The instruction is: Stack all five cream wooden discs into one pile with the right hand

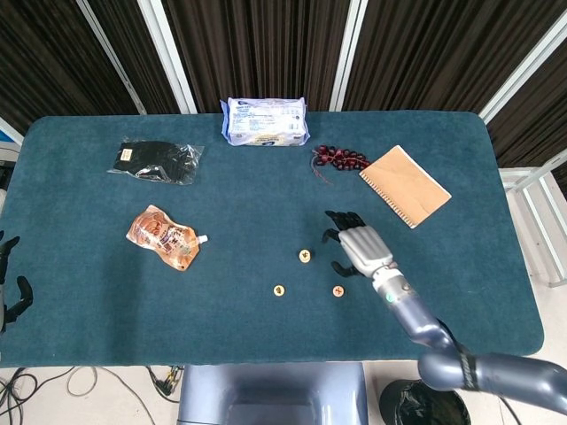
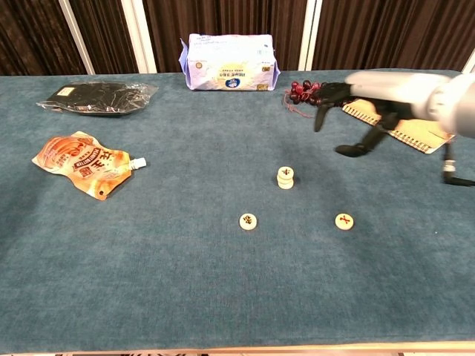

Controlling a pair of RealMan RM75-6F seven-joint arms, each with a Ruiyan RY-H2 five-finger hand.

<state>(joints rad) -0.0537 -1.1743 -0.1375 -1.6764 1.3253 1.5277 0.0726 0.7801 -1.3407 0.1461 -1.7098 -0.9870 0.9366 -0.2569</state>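
Teal cloth covers the table (image 1: 106,301), biggest thing here. Landmark is the small pile of cream discs (image 2: 286,177), near table centre.

My right hand (image 1: 359,245) hangs just right of the pile, not touching it, fingers spread, holding nothing. In the chest view it's blurred, above and right of the pile, dark fingers apart. My left hand (image 1: 11,288) sits far left of the pile, over the table's left edge; only dark fingers show in the head view, so I can't tell whether it's loose or clenched.

White tissue pack (image 1: 265,120): well behind the pile, at the far edge.
Tan spiral notebook (image 1: 405,185): behind and right of the pile.
Black bagged item (image 1: 156,161): far left and behind the pile.
Orange spouted pouch (image 1: 165,237): well left of the pile, about level with it.
Dark red grapes (image 1: 340,158): behind the pile, slightly right, just beside the notebook.

Pile looks several discs high; exact count not readable. Two singles lie flat and apart: one loose disc (image 2: 249,221) in front-left of the pile, another disc (image 2: 343,221) in front-right, each with a dark mark on top.
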